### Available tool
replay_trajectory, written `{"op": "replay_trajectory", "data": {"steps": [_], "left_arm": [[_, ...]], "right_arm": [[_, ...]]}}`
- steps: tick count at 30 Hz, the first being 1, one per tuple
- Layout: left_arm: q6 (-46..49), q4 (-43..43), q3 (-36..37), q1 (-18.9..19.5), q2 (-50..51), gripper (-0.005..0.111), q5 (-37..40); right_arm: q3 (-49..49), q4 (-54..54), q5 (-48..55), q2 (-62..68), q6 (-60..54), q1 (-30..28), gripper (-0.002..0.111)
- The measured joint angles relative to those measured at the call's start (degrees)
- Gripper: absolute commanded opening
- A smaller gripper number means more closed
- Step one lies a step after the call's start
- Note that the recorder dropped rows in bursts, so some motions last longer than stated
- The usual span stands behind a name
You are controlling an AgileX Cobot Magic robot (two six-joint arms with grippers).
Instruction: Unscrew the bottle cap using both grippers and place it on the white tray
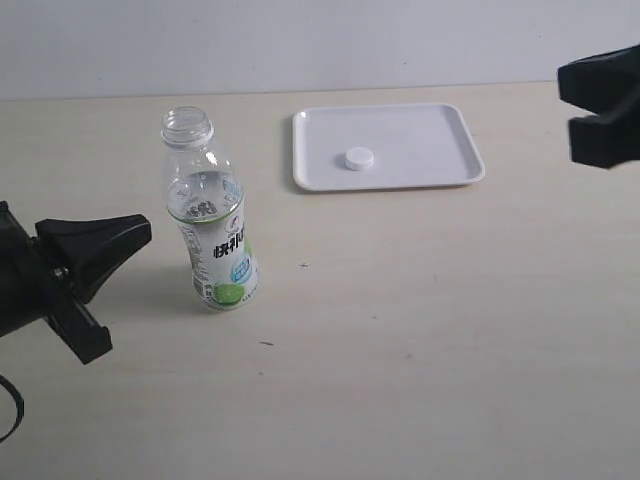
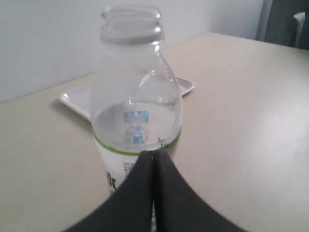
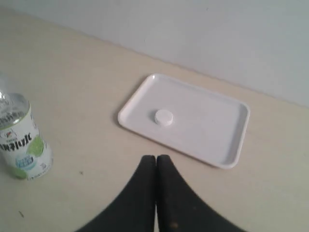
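Both sets of jaws are shut and empty: left gripper [image 1: 143,230] near the uncapped bottle [image 1: 215,240] standing on the table [image 1: 400,330], right gripper [image 3: 156,158] well apart. Farthest, the bottle cap [image 1: 358,158] lies on the white tray [image 1: 440,140]; the task looks done, calling only for withdrawal.

Clear bottle [image 1: 208,215], white-and-green label [image 1: 226,255], just ahead of the black left claw [image 1: 143,231]; white cap [image 1: 359,158] on white tray [image 1: 450,165]; beige table [image 1: 420,330]

table [image 1: 420,330]: beige, matte | wall [image 1: 300,40]: plain pale grey | specks [image 1: 266,344]: few, dark, on table
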Motion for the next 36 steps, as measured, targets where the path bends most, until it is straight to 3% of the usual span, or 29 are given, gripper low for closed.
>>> {"op": "replay_trajectory", "data": {"steps": [10,22,36], "left_arm": [[-5.61,-12.56,8.19,0.0,-20.99,0.0,3.02],[-14.32,-14.03,9.27,0.0,-55.07,0.0,32.8],[-19.64,-14.03,9.49,0.0,-80.72,0.0,54.64]], "right_arm": [[13.86,3.13,-11.8,-18.97,-0.21,0.0,0.0],[17.29,3.38,-11.68,-20.04,4.03,0.0,0.0],[17.29,3.38,-11.58,-20.04,4.26,0.0,0.0]]}}
